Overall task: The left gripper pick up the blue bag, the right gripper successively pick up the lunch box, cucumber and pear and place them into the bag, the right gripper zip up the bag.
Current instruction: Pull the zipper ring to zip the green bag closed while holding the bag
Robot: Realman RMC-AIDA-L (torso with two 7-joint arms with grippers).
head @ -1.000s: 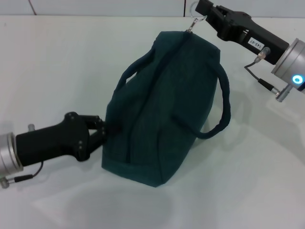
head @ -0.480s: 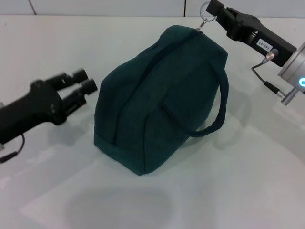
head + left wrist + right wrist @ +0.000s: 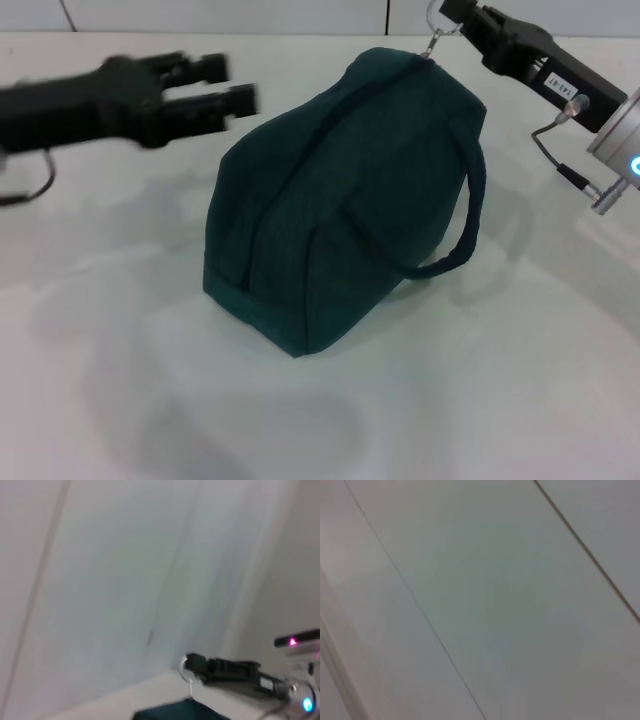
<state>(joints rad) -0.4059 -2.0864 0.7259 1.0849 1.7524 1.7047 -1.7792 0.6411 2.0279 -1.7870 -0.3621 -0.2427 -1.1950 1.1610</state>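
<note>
Teal fabric made up the blue bag [image 3: 340, 200], which sat on the white table [image 3: 520, 380] with its zipper closed along the top and one loop handle [image 3: 465, 215] hanging down its side. At the bag's far end, the silver ring pull [image 3: 437, 22] of the zipper was pinched in the clenched jaws of the right gripper [image 3: 462, 12], whose black arm reached in from the right. The ring sat right at the jaw tips, with the bag's top corner just below them. The left gripper [image 3: 240, 84] hovered above the table to the bag's left, its jaws released and parted, holding nothing; the bag's upper side lay just beyond the fingertips, not touching them. From the left wrist, the right gripper [image 3: 190, 663] showed with the ring, against a pale wall [image 3: 125, 580].
</note>
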